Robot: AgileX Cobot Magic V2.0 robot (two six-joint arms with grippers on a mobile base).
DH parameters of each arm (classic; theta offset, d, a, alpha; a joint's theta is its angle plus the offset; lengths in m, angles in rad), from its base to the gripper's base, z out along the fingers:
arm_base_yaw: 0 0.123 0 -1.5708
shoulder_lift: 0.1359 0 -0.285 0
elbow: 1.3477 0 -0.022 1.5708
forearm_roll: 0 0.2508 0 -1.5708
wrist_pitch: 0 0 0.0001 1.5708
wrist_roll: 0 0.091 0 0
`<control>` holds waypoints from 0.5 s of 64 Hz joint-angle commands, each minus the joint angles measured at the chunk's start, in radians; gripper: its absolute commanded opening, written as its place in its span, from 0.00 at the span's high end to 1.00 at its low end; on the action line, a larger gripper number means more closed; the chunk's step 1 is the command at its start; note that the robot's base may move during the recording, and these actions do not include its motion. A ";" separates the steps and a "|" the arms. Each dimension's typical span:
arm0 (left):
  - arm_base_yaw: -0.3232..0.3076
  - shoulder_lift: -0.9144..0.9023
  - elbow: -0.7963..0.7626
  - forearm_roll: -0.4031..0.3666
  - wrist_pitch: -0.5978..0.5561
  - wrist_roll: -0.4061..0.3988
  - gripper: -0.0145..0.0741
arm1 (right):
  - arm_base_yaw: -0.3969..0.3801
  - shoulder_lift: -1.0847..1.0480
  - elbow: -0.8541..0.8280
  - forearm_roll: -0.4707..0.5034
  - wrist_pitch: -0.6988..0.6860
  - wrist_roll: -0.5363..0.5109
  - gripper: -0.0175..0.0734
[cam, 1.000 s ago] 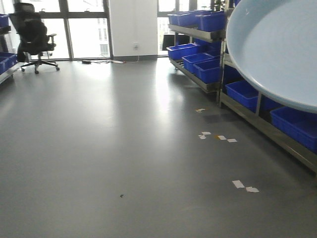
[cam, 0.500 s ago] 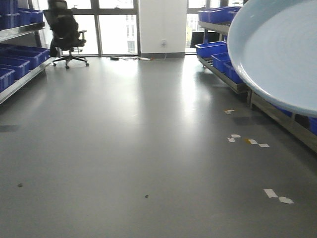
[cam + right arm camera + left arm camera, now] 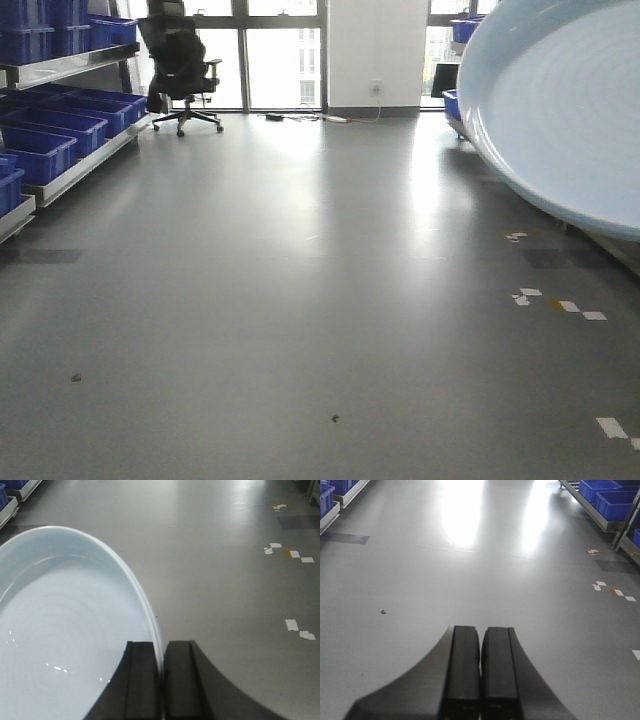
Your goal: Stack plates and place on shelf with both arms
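Right wrist-mounted view shows the right tool [image 3: 161, 647] clamped on the rim of a pale blue plate [image 3: 65, 630]. The round plate spreads away to the tool's left, tilted with its hollow face showing, above the glossy grey floor [image 3: 225, 605]. The left tool [image 3: 480, 632] has its fingers pressed together over the same floor. Ahead stand blue bins [image 3: 50, 140] on a shelf [image 3: 85, 168] and a black office chair [image 3: 183, 60].

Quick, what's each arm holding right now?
Left end effector: closed, holding nothing.
Right end effector: closed on the rim of a pale blue plate.
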 commanded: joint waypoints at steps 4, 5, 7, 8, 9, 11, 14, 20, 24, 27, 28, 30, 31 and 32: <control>-0.001 0.008 -0.028 -0.003 -0.079 -0.008 0.74 | -0.008 0.002 -0.028 0.002 -0.096 -0.002 0.79; -0.001 0.008 -0.028 -0.003 -0.079 -0.008 0.74 | -0.008 0.002 -0.028 0.002 -0.096 -0.002 0.79; -0.001 0.008 -0.028 -0.003 -0.079 -0.008 0.74 | -0.008 0.002 -0.028 0.002 -0.096 -0.002 0.79; -0.001 0.008 -0.028 -0.003 -0.079 -0.008 0.74 | -0.008 0.002 -0.028 0.002 -0.096 -0.002 0.79; -0.001 0.008 -0.028 -0.003 -0.079 -0.008 0.74 | -0.008 0.002 -0.028 0.002 -0.096 -0.002 0.79; -0.001 0.008 -0.028 -0.003 -0.079 -0.008 0.74 | -0.008 0.002 -0.028 0.002 -0.096 -0.002 0.79; -0.001 0.008 -0.028 -0.003 -0.079 -0.008 0.74 | -0.008 0.002 -0.028 0.002 -0.096 -0.002 0.79; -0.001 0.008 -0.028 -0.003 -0.079 -0.008 0.74 | -0.008 0.002 -0.028 0.002 -0.096 -0.002 0.79; -0.001 0.008 -0.028 -0.003 -0.079 -0.008 0.74 | -0.008 0.002 -0.028 0.002 -0.096 -0.002 0.79; -0.001 0.008 -0.028 -0.003 -0.079 -0.008 0.74 | -0.008 0.002 -0.028 0.002 -0.096 -0.002 0.79; -0.001 0.008 -0.028 -0.003 -0.079 -0.008 0.74 | -0.008 0.002 -0.028 0.002 -0.096 -0.002 0.79; -0.001 0.008 -0.028 -0.003 -0.079 -0.008 0.74 | -0.008 0.002 -0.028 0.002 -0.096 -0.002 0.79; -0.001 0.008 -0.028 -0.003 -0.079 -0.008 0.74 | -0.008 0.002 -0.028 0.002 -0.096 -0.002 0.79; -0.001 0.008 -0.028 -0.003 -0.079 -0.008 0.74 | -0.008 0.002 -0.028 0.002 -0.096 -0.002 0.79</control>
